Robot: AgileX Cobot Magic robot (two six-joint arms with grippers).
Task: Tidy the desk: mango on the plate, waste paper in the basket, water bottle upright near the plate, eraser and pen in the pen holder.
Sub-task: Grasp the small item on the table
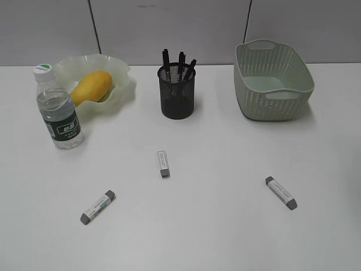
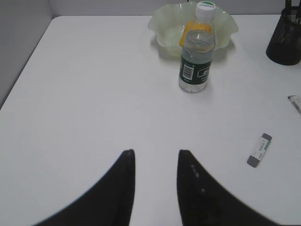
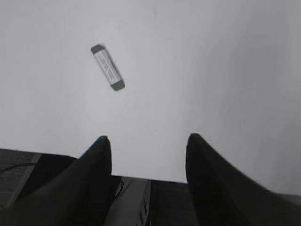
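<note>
We find the left gripper [image 2: 155, 162] narrowly parted, empty above the plain white desk [image 2: 94, 94]. The right gripper [image 3: 148, 146] stands wider, empty, near a white grey-tipped eraser [image 3: 107, 67] lying flat.

water bottle [image 2: 196, 66] label: print illegible | erasers' [image 1: 163, 163] sleeves: print illegible

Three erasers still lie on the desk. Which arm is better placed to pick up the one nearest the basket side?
Right. The right gripper is open and empty, with that right eraser directly ahead of it; the left gripper faces the water bottle side.
</note>
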